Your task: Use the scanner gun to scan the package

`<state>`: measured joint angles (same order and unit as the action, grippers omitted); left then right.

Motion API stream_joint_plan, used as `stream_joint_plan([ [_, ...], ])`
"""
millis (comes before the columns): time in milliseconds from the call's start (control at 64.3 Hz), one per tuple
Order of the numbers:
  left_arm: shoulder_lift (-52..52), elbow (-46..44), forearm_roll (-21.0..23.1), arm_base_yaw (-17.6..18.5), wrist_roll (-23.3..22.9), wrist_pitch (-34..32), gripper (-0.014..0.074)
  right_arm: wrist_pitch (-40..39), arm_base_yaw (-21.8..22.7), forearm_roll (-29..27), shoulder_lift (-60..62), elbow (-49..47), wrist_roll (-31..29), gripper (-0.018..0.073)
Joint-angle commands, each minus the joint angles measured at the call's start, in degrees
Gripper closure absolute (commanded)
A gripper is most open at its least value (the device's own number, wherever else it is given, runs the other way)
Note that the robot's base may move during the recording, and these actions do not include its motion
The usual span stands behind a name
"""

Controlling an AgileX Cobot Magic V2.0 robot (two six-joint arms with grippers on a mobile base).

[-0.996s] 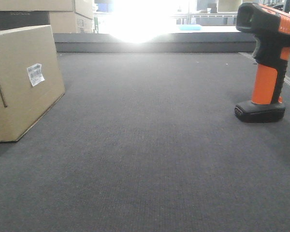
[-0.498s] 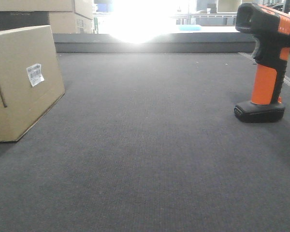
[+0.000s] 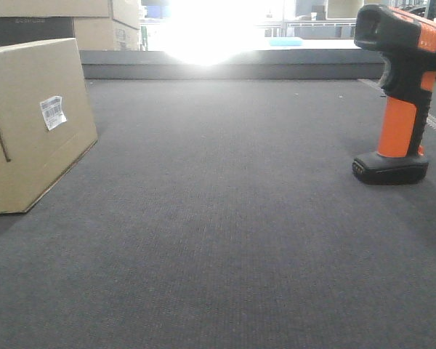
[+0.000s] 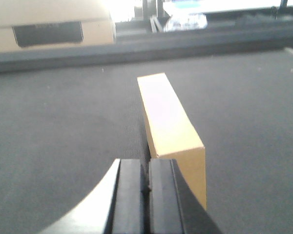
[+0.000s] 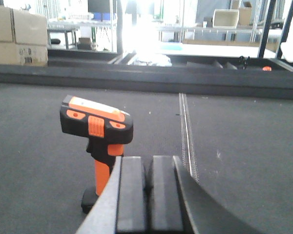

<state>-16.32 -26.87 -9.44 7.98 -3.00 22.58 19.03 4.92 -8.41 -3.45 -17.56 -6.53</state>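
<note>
Standing upright on its flat black base at the right of the dark grey mat (image 3: 225, 240): scanner (image 3: 398, 94), long axis vertical, orange grip rising to a black head with an orange stripe. Head aimed left across the mat in the front view, toward the box (image 3: 33, 123). Well apart from it, at the far left of the same mat. Box resting flat, its near face carrying a small white label (image 3: 53, 112) and, left of that, a thin dark slot mark (image 3: 1, 139). Long and narrow from the left wrist view, running away from the camera toward the back edge of the mat.

Left gripper (image 4: 145, 187) closed, black pads pressed together, holding nothing; box just beyond and slightly right of the tips, contact impossible to tell. Right gripper (image 5: 147, 183) likewise closed and empty, pads together, scanner just ahead on its left, not touched.

Behind the mat, a raised dark ledge (image 3: 232, 64), stacked cartons (image 3: 94, 25) at the back left, and strong white glare (image 3: 203, 29) washing out the centre background.
</note>
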Motion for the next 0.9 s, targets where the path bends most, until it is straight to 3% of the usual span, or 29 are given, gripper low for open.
stream_joint_plan([
  [0, 2.48, 0.65, -0.01, 0.14, 0.22, -1.39, 0.0707, 0.01, 0.19, 0.14, 0.83, 0.14, 0.03, 0.0712],
  [887, 4.32, 0.94, 0.09, -0.56, 0.22, -1.0, 0.0707, 0.28, 0.19, 0.14, 0.85, 0.14, 0.03, 0.0712],
])
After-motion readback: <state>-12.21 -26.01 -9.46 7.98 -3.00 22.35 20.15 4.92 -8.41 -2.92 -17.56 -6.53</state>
